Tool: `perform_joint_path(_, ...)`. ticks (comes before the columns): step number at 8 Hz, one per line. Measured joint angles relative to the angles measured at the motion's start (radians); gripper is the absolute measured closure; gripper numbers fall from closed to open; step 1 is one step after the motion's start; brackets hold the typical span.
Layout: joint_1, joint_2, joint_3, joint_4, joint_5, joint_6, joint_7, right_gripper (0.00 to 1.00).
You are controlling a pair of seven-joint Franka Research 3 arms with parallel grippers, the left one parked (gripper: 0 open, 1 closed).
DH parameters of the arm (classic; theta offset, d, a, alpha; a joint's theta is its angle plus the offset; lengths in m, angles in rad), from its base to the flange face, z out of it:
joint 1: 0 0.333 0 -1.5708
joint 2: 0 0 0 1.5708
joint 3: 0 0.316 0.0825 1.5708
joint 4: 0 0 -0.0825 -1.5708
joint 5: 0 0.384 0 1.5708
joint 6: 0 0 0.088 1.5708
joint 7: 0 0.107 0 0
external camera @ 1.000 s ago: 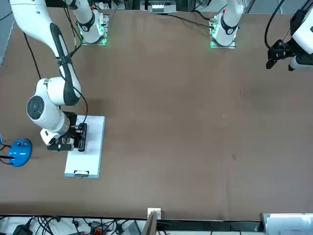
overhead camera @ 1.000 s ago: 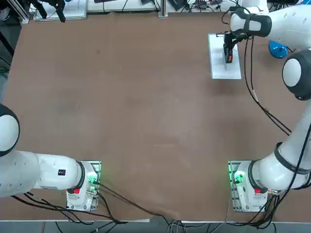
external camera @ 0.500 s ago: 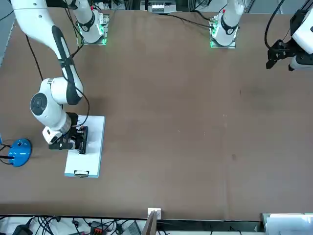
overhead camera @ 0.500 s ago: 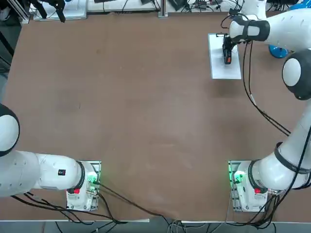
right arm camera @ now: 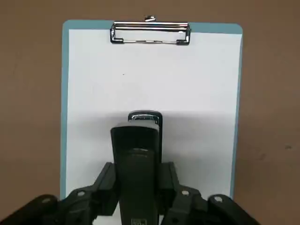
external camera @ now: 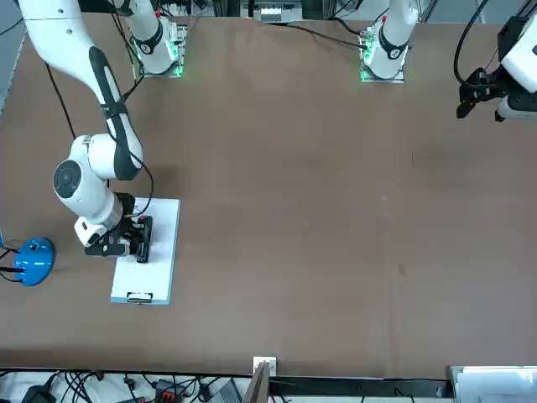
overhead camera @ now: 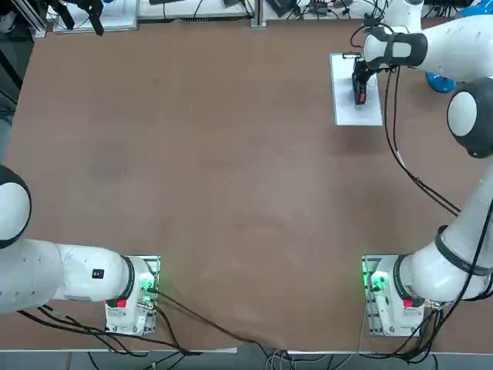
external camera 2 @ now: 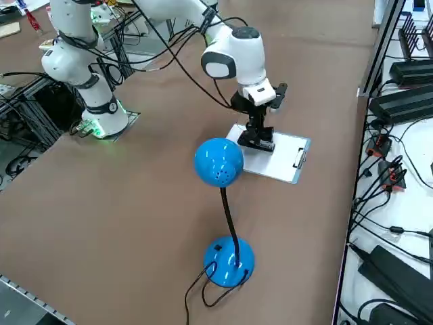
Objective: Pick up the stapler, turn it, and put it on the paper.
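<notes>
Clamping the stapler [right arm camera: 138,168] between its fingers, the right gripper [right arm camera: 138,187] hangs over the paper [right arm camera: 150,89], whose metal clip [right arm camera: 150,32] lies beyond the stapler's nose.

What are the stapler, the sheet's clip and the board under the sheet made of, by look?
Stapler, held in the right end effector: matte black body, probably plastic; bright metal tip at its front.
Clip: shiny wire and bar, likely steel.
Board: light blue rim around the white paper, plastic or coated card; can't tell.
</notes>
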Motion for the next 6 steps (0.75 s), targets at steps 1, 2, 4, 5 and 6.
perform_joint_path(1, 0.000, 0.003, 0.002, 0.000, 0.001, 0.001, -0.010, 0.59)
perform_joint_path(2, 0.000, 0.009, 0.003, 0.000, 0.001, 0.003, -0.020, 0.59)
perform_joint_path(4, 0.000, 0.015, 0.003, 0.000, 0.001, 0.006, -0.033, 0.59)
perform_joint_path(5, 0.000, 0.019, 0.003, 0.000, 0.001, 0.008, -0.042, 0.59)
perform_joint_path(6, -0.001, 0.021, 0.003, 0.000, 0.001, 0.009, -0.046, 0.59)
